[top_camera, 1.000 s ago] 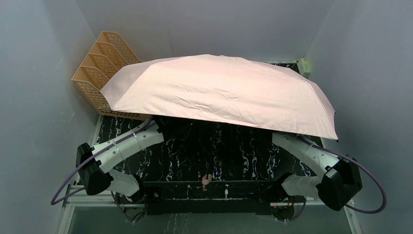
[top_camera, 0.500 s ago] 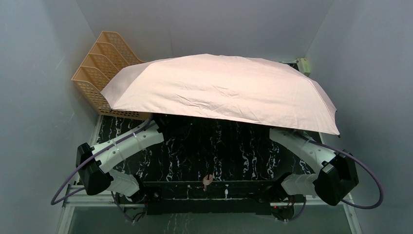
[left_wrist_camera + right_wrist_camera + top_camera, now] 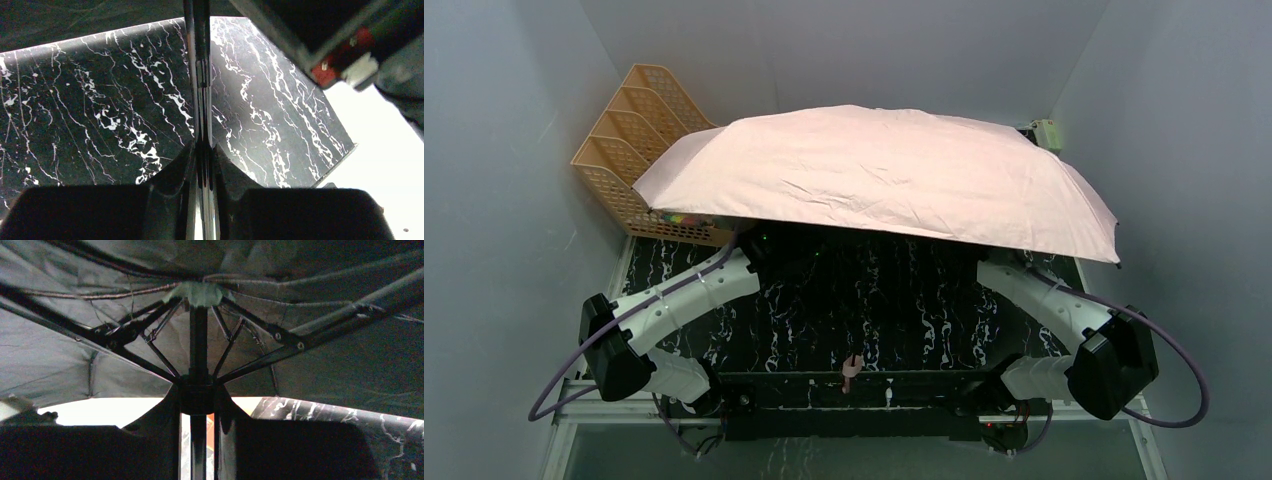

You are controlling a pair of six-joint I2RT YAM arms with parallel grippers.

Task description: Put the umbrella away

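Left gripper (image 3: 202,149) clamped the umbrella (image 3: 874,185) by its shaft (image 3: 201,75); right gripper (image 3: 198,390) pinched the runner (image 3: 198,399). A slip could've tipped it over.

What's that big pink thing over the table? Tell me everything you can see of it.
It is an open umbrella, its cloth canopy pale pink and creased on top, black underneath. It hangs tilted above the marbled table. Black metal ribs fan out from a runner on the shaft. The left gripper is shut on the shaft; the right gripper clasps the runner.
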